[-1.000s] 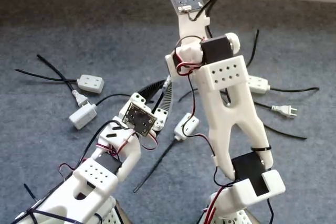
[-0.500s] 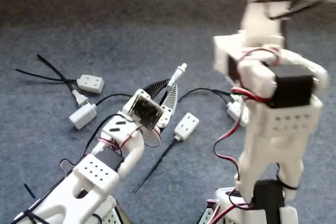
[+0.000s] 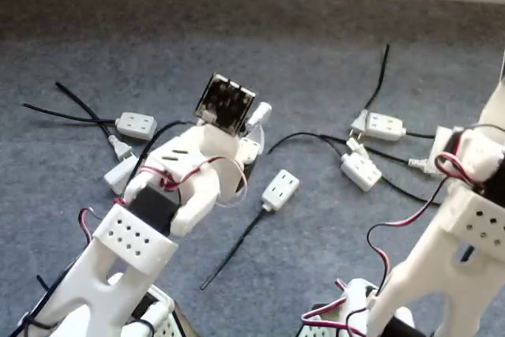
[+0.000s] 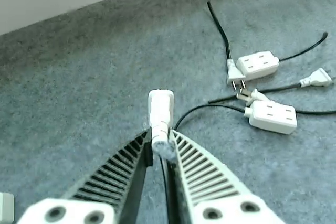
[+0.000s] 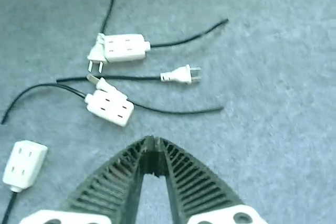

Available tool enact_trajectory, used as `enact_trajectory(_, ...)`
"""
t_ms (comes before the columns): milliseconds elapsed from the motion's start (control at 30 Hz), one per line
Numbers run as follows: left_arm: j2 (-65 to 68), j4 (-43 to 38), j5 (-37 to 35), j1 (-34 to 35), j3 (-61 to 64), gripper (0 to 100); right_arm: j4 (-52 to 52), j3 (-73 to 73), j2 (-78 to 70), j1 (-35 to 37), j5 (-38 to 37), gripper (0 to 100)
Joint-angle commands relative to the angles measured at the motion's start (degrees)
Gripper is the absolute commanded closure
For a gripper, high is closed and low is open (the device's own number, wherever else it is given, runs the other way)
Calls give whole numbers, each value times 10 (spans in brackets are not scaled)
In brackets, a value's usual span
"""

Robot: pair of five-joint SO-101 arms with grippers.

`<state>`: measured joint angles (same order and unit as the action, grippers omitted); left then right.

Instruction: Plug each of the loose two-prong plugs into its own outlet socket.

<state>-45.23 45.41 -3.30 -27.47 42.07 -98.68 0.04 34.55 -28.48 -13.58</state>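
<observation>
The left gripper (image 4: 159,149) is raised over the middle of the grey carpet (image 3: 331,69), its fingers clamped tight on a white plug (image 4: 160,109) that sticks out past the tips; a black cord (image 4: 210,107) curves from behind those fingers toward the right. The right gripper (image 5: 150,157) hangs above the right side of the carpet, fingertips pressed together with nothing between them. Beyond it lies the far right outlet (image 5: 125,48), with a second plug (image 5: 95,54) just beside its left end, prongs bare; nearer lies the near right outlet (image 5: 109,107), with a third plug (image 5: 103,84) against its far edge; whether that one is seated I cannot tell. A loose plug (image 5: 181,74) lies between the two, a little to the right, prongs bare and pointing right. The centre outlet (image 3: 280,189) sits alone, just right of the left arm (image 3: 158,203), its cord trailing toward the near left. On the left are the far left outlet (image 3: 136,125) and the near left outlet (image 3: 118,177); the left arm covers part of the nearer one; the right arm (image 3: 465,234) hides the cords at the right edge.
</observation>
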Motion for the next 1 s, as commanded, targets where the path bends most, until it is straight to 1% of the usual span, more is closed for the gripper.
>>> enact_trajectory(0,88,68,-12,-2,-109,993,25,98,62,-49,-26,990)
enact_trajectory(233,335,241,-17,-2,-340,993,177,364,191,-132,-34,990)
enact_trajectory(333,412,325,-21,-3,-456,993,233,483,259,-148,-34,990)
enact_trajectory(367,435,349,-37,-3,-492,993,245,523,284,-148,-34,990)
enact_trajectory(467,495,410,-104,-2,-584,993,265,632,366,-143,-34,990)
enact_trajectory(567,540,447,-178,-3,-653,993,271,716,457,-144,-34,990)
enact_trajectory(700,576,518,-334,-3,-721,993,267,803,573,-144,-34,990)
enact_trajectory(767,578,556,-416,-13,-748,993,269,843,608,-147,-35,989)
enact_trajectory(800,575,560,-448,-17,-749,993,270,858,615,-147,-39,989)
enact_trajectory(867,562,558,-477,-23,-747,993,272,873,612,-147,-54,989)
enact_trajectory(967,542,558,-475,-55,-742,993,287,880,592,-147,-55,989)
